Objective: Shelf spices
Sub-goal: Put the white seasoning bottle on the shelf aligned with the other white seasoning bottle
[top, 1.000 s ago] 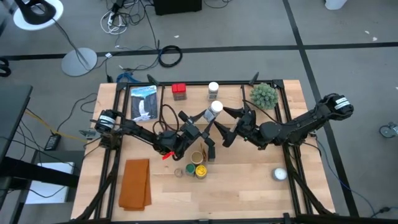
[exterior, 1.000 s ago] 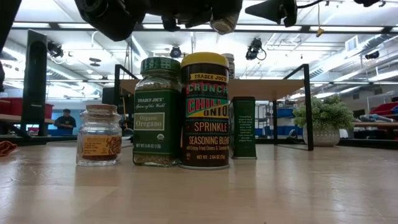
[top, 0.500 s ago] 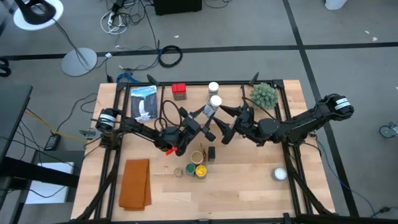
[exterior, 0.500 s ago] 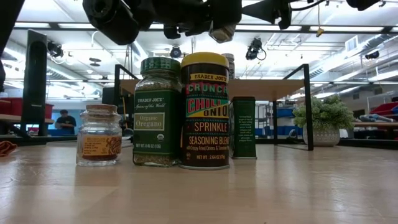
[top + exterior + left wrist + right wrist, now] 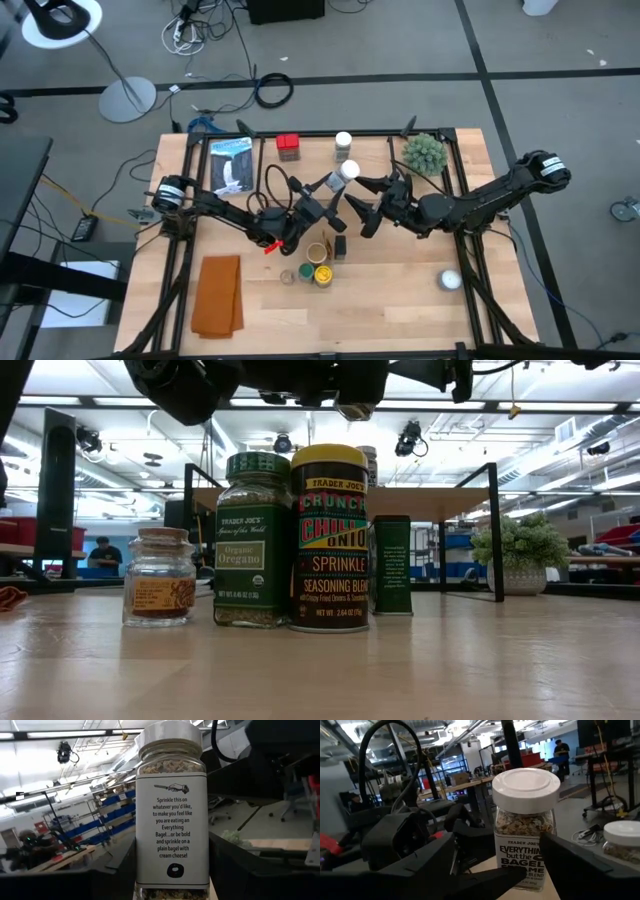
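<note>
Bagel-seasoning jar point(image 5: 347, 171) (white lid) gripped by left hand point(image 5: 335, 188); right hand point(image 5: 367, 200), open, flanks it — mistimed release risks drop.

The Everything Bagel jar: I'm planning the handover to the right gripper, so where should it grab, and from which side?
Best around the white lid or the neck just under it. The jar stands upright in the left gripper, which is shut on its lower body, leaving the lid free. The right gripper, fingers open either side, should come level from the side opposite the left arm.
</note>
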